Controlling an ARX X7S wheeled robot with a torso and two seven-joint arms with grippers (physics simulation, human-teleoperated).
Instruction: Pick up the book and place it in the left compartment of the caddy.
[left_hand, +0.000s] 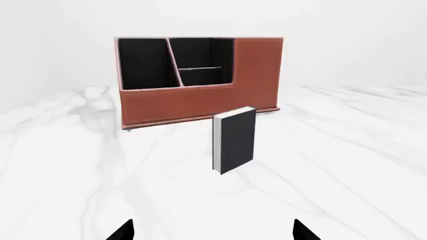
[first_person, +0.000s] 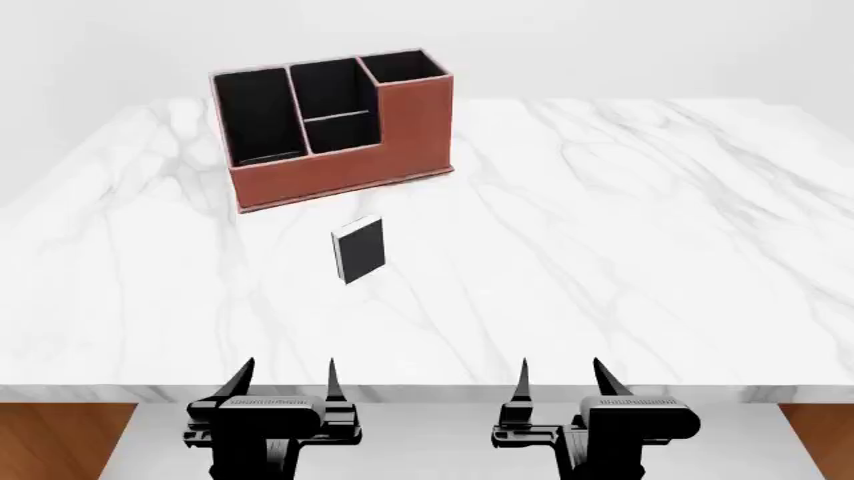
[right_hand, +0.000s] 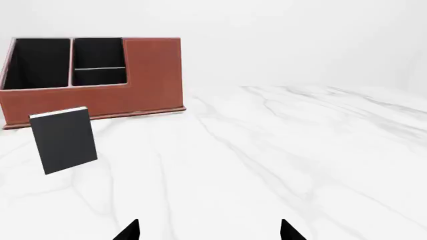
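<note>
From the left gripper (first_person: 283, 385), bare marble table (first_person: 641, 230) lies open toward twelve o'clock up to the book (first_person: 359, 249). Behind it the caddy (first_person: 340, 170) blocks the way; its left compartment (first_person: 259, 120) is open on top.

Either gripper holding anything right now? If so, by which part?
Nothing is held. The left gripper and right gripper are both open at the table's near edge, and the book lies untouched on the table in front of the caddy.
</note>
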